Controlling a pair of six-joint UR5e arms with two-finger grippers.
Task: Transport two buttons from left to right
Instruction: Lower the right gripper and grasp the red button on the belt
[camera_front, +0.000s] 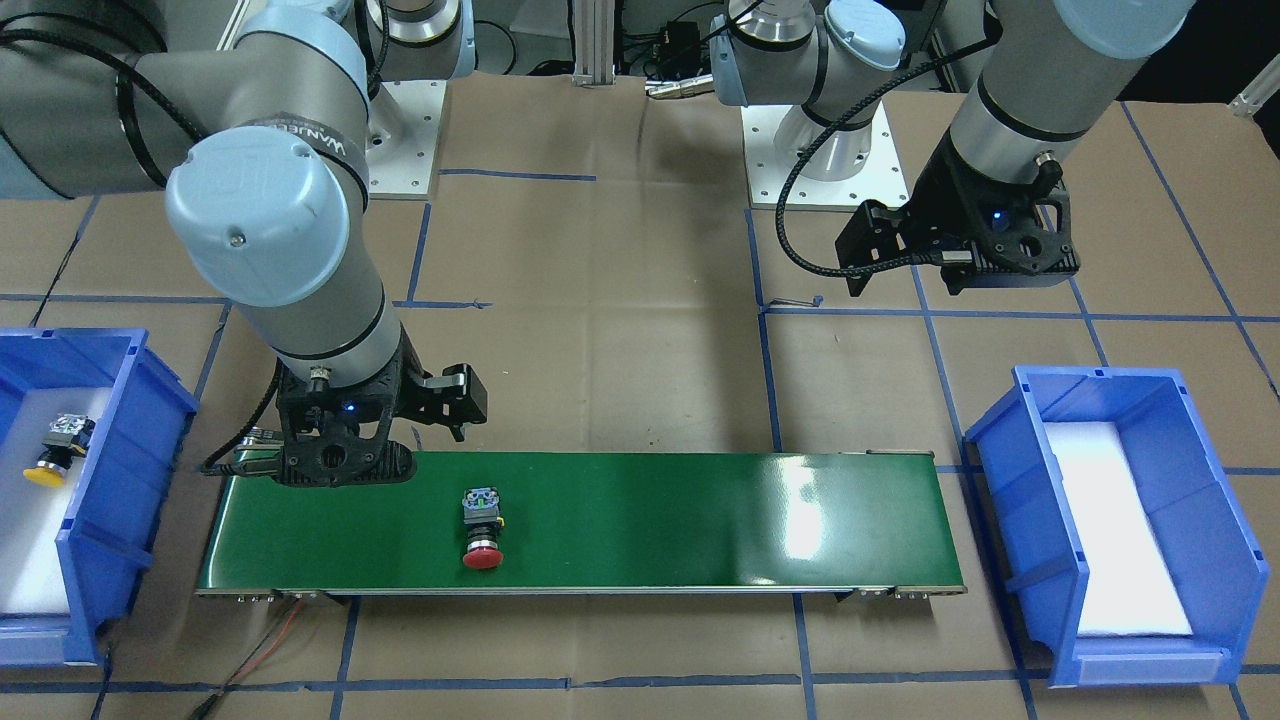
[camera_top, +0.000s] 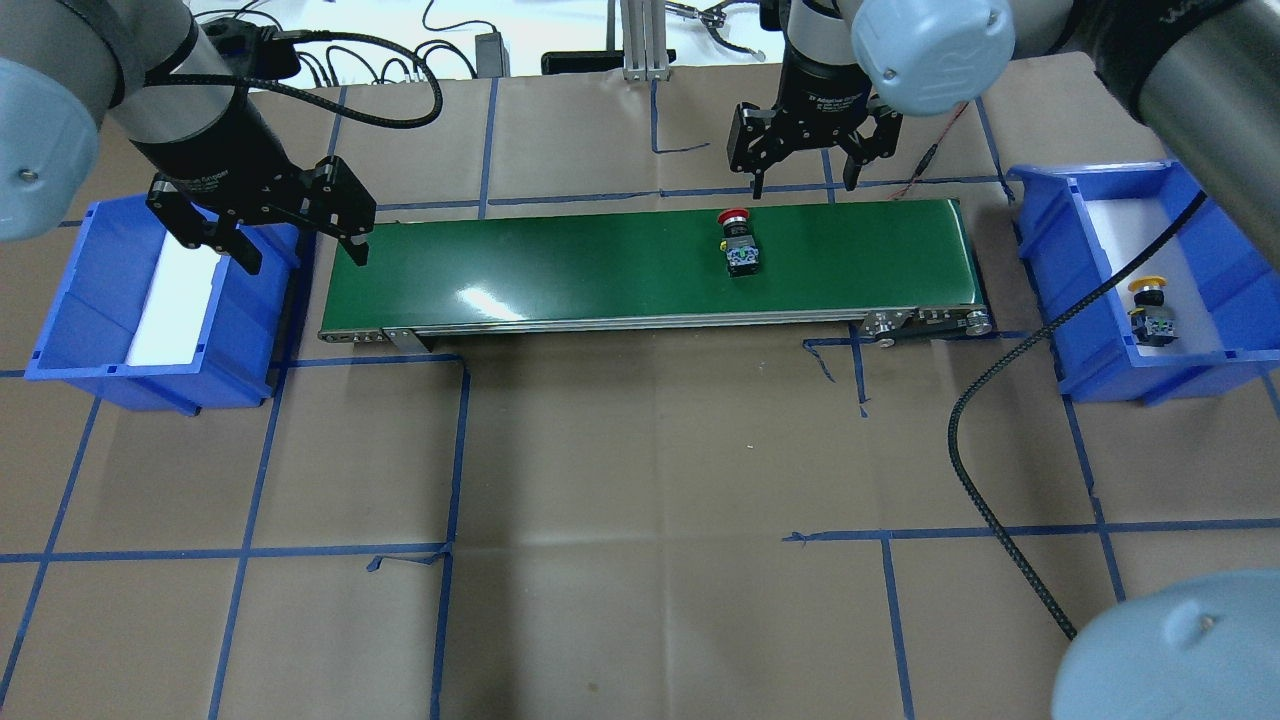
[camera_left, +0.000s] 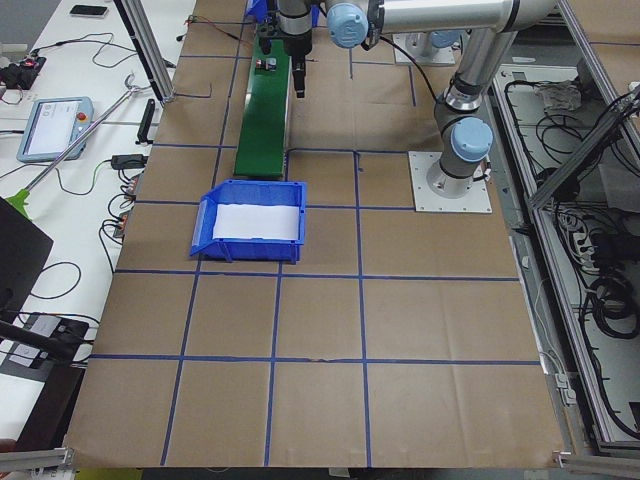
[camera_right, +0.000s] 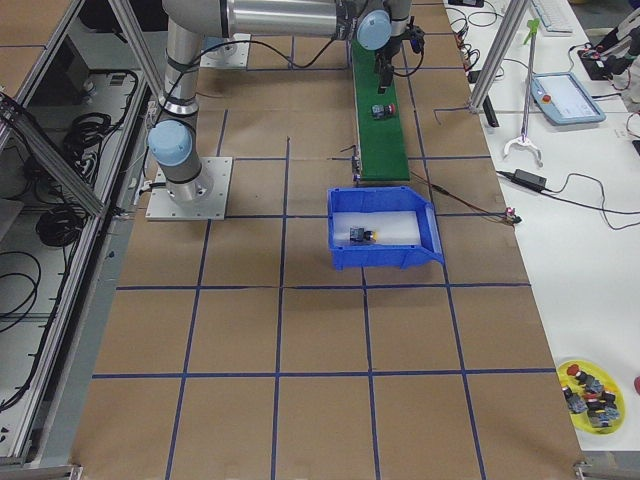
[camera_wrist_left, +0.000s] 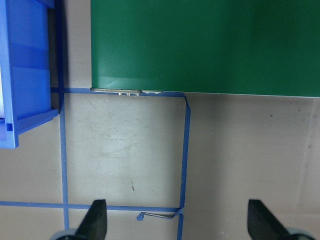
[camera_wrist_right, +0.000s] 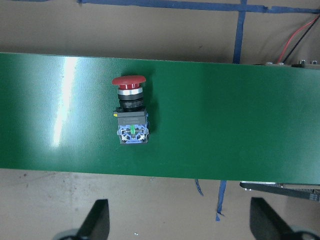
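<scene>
The red button (camera_top: 740, 245) lies on its side on the green conveyor belt (camera_top: 560, 265), toward the belt's right end, its cap pointing to the far edge. My right gripper (camera_top: 803, 180) hangs open just short of it over the belt's near edge. In the right wrist view the red button (camera_wrist_right: 131, 115) sits ahead of the open fingers (camera_wrist_right: 97, 222), apart from them. The yellow button (camera_top: 1150, 310) rests inside the right blue bin (camera_top: 1045, 260). My left gripper (camera_top: 305, 258) is open and holds nothing, above the open table on the near side of the belt.
The left bin shows only its white liner (camera_top: 175, 300). Blue tape lines cross the brown paper tabletop. A black cable (camera_top: 1000, 420) runs from the right arm over the table's near right part. Red wires (camera_front: 270, 640) trail from the belt's right end.
</scene>
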